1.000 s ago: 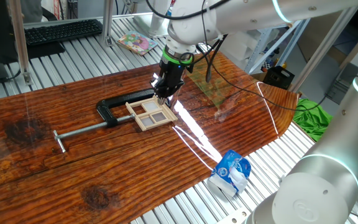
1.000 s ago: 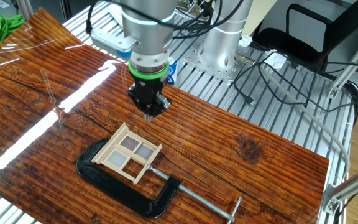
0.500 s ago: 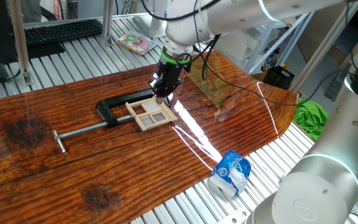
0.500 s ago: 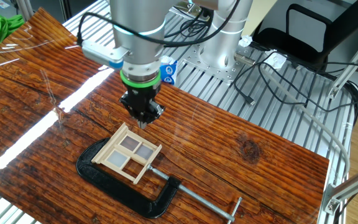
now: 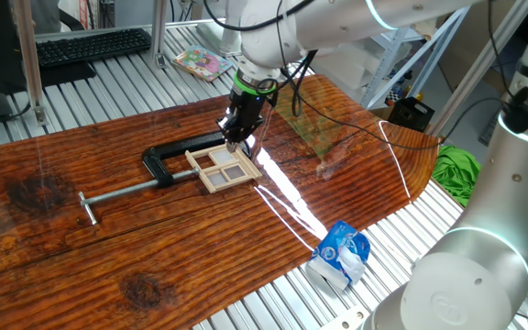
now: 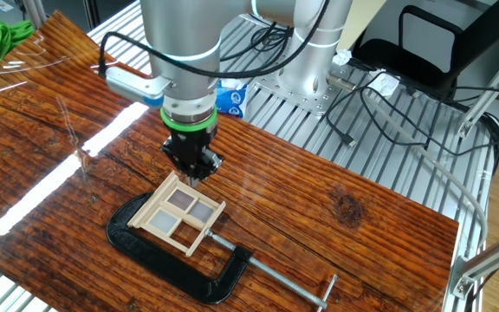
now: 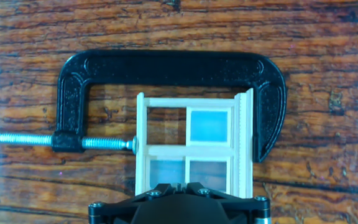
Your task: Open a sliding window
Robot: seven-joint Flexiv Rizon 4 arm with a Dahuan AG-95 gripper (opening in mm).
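Observation:
The sliding window [image 5: 223, 167] is a small pale wood frame with crossbars, lying flat on the wooden table and held in a black C-clamp [image 5: 168, 156]. It also shows in the other fixed view [image 6: 183, 212] and in the hand view [image 7: 194, 146], where the clamp [image 7: 166, 65] arches round its far side. My gripper [image 5: 235, 142] points straight down with its fingers closed to a tip, empty. It hovers at the window's edge on the side away from the clamp's back bar. In the hand view the fingertips [image 7: 180, 184] overlap the window's near rail.
The clamp's long screw bar [image 5: 122, 191] sticks out to the left. A crumpled blue-and-white packet [image 5: 340, 255] lies at the table's front edge. A green cloth [image 5: 456, 170] hangs off to the right. A keyboard [image 5: 90, 46] and a colourful booklet [image 5: 202, 62] lie behind.
My gripper has moved sideways and down a little, staying just over the window's edge. The window and clamp have not moved.

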